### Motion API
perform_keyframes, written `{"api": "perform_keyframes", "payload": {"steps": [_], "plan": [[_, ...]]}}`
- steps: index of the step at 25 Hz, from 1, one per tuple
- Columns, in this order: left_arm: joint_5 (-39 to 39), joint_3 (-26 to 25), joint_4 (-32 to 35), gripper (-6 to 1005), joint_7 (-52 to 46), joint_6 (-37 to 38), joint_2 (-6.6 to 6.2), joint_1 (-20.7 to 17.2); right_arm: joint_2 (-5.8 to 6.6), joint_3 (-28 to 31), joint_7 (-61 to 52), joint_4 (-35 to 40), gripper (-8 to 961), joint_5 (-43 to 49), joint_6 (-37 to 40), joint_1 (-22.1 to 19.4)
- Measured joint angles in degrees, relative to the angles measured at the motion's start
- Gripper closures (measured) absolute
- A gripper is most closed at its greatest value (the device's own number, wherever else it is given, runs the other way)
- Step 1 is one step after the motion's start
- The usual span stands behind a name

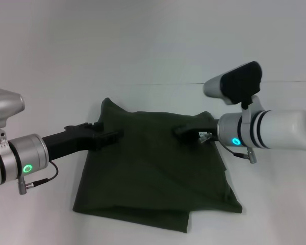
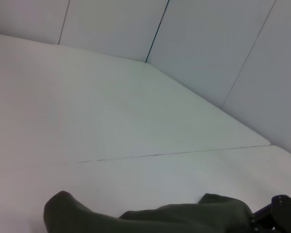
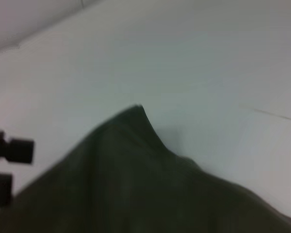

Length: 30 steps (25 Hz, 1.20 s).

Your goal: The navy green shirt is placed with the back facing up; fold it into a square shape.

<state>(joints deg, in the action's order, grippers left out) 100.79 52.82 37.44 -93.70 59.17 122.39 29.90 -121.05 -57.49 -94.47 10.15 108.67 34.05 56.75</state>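
Both forearms fill the near edges of the head view, left arm at lower left, right arm at mid right, left w/ a green ring light, right w/ a blue one. Between them the navy green shirt (image 1: 153,173) is spread on the white table (image 1: 41,224), partly folded, plain side up; a 2nd layer shows at its near edge and a peak of cloth is raised at the far left corner.

Left gripper (image 1: 112,136) is seen over the shirt's far left edge, black fingers pointing inward; they're open, though black blends w/ dark fabric. Right gripper (image 1: 183,130) is seen at the far right edge, largely hidden by its own wrist; its state can't be told.

In the left wrist view only the shirt's far edge (image 2: 150,216) is shown, cut off at the frame edge, plus a dark gripper part in 1 corner. In the right wrist view a blurred raised fold (image 3: 136,179) is shown, w/ 2 black fingertips (image 3: 17,150) of the other gripper beyond.
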Motion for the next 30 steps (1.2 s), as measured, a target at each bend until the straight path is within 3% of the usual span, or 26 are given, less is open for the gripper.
{"api": "perform_keyframes", "payload": {"steps": [6, 16, 23, 26, 30], "plan": [[0.01, -0.01, 0.0, 292, -0.17, -0.07, 0.13, 0.07, -0.1, -2.39, -0.01, -1.41, 922, -0.05, -4.09, 0.46], [0.07, 0.11, 0.0, 289, -0.2, -2.34, 0.12, 0.48, 0.52, -1.97, -0.09, 2.7, 917, -1.56, -2.11, -0.91], [-0.37, -0.04, -0.32, 286, -0.43, -7.93, 0.12, 2.12, 1.12, -1.88, -2.91, 11.31, 913, -7.12, 5.32, -6.74], [-0.03, 0.06, -2.79, 284, -2.11, -14.23, 0.0, 5.09, 1.31, -1.88, -5.34, 15.52, 912, -7.39, 8.23, -10.07], [0.08, 0.29, -5.88, 282, -2.6, -16.74, -0.47, 7.37, 1.48, -1.83, -7.28, 18.83, 910, -7.4, 11.61, -13.59]]}}
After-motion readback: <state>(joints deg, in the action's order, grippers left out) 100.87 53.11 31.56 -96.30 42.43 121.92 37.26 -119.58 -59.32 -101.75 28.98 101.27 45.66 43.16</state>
